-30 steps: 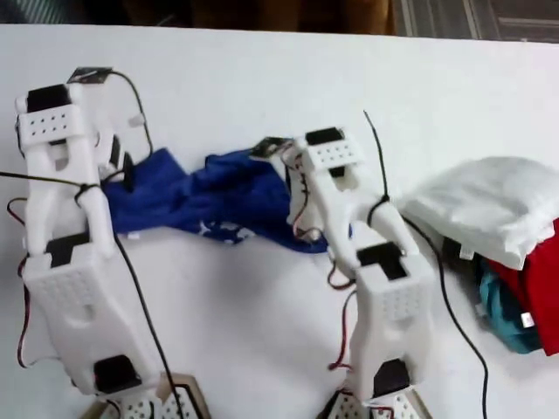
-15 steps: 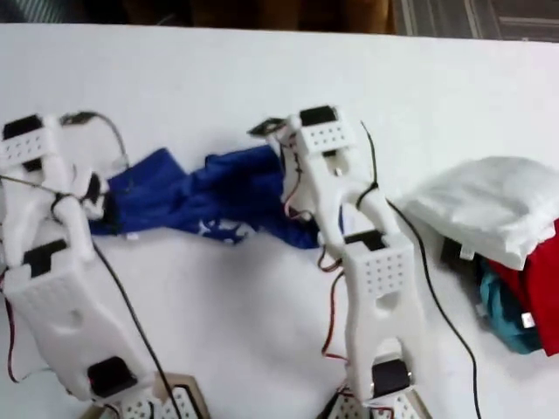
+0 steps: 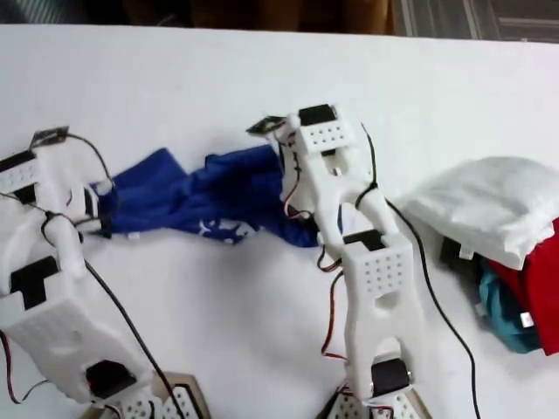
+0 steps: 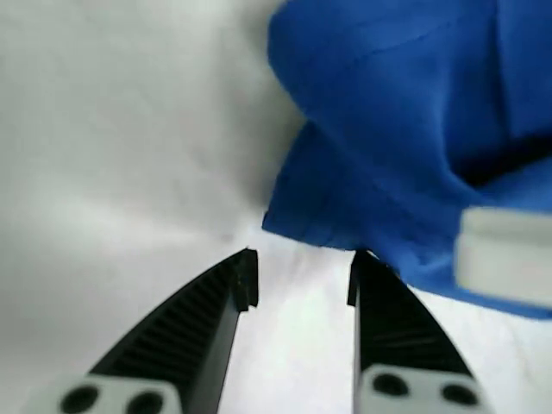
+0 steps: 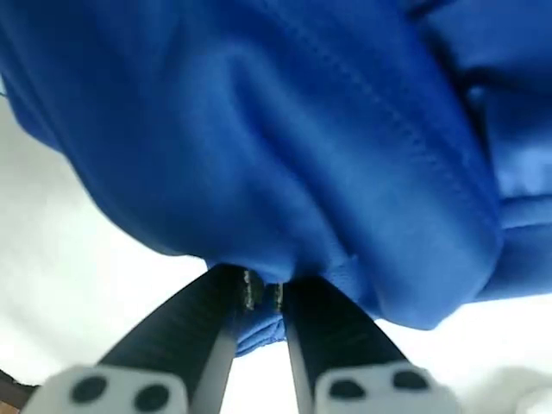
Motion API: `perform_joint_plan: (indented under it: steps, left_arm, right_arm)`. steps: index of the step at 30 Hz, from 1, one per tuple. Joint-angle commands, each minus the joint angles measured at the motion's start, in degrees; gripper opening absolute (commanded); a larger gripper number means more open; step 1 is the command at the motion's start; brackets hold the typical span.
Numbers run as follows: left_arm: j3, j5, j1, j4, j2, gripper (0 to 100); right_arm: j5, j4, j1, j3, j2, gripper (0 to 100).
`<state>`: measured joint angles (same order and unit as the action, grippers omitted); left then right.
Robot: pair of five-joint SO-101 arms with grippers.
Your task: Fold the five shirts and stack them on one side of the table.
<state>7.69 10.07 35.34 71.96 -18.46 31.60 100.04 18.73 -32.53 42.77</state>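
Observation:
A crumpled blue shirt lies stretched across the table's middle between the two arms. In the right wrist view my right gripper is shut on a bunched fold of the blue shirt, at the shirt's right end. In the left wrist view my left gripper stands open just short of the hem of the blue shirt, over bare table, with nothing between its fingers. From above, the left gripper sits at the shirt's left end.
At the right edge of the table lies a pile with a white shirt on top, a red shirt and a teal shirt under it. The white table runs bare beyond the blue shirt.
The left arm has swung left and toward the near side, its gripper now at the shirt's left tip. The right arm shifted slightly left and away, and then held still.

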Motion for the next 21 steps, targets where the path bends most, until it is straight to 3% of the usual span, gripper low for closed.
perform_joint_plan:
  steps: [1, 18, 21]
  left_arm:
    - [-0.31, -0.97, -0.88, -3.69, 3.52, 19]
    - [-9.45, 1.58, -2.90, 1.93, 3.60, 19]
    - [-11.74, 1.76, -4.04, 7.91, 4.31, 19]
  right_arm:
    - [-0.09, 1.27, 0.40, -2.29, -0.57, 1.8]
    - [-0.18, 1.27, 0.40, -2.29, -0.57, 1.8]
    - [-0.18, 1.27, 0.40, -2.29, -0.66, 1.8]
